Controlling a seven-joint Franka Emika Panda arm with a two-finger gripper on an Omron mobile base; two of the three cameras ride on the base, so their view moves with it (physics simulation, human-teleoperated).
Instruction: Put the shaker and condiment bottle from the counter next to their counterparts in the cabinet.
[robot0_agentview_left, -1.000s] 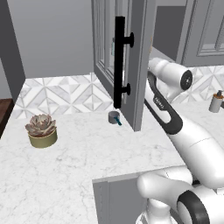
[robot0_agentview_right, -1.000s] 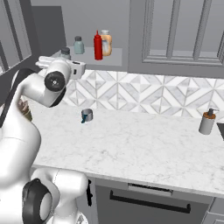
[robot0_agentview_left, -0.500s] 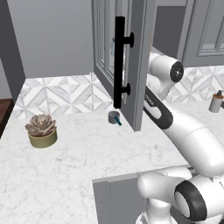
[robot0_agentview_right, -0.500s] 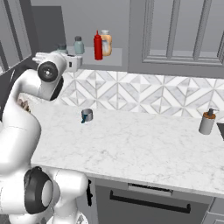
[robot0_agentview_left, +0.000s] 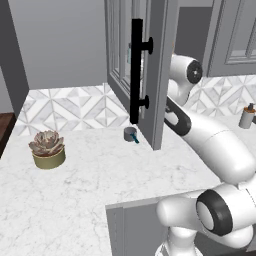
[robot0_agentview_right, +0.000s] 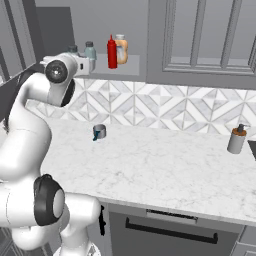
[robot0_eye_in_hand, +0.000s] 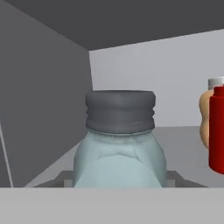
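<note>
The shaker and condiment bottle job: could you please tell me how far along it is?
Done, it seems: the condiment bottle stands on the cabinet shelf beside an orange bottle. In hand: the gripper holds the shaker inside the cabinet. Left: release it and withdraw; the counter carries neither item.

The shaker (robot0_eye_in_hand: 119, 148) is pale blue-grey with a dark grey cap. The bottle (robot0_agentview_right: 112, 52) is red, the jar (robot0_agentview_right: 120, 48) beside it orange with a white lid. The surface (robot0_agentview_right: 165, 167) is white, grey-veined marble. The cabinet (robot0_agentview_left: 159, 60) is grey, its handle (robot0_agentview_left: 136, 70) black. The cup (robot0_agentview_right: 99, 131) is grey with a blue handle.
</note>
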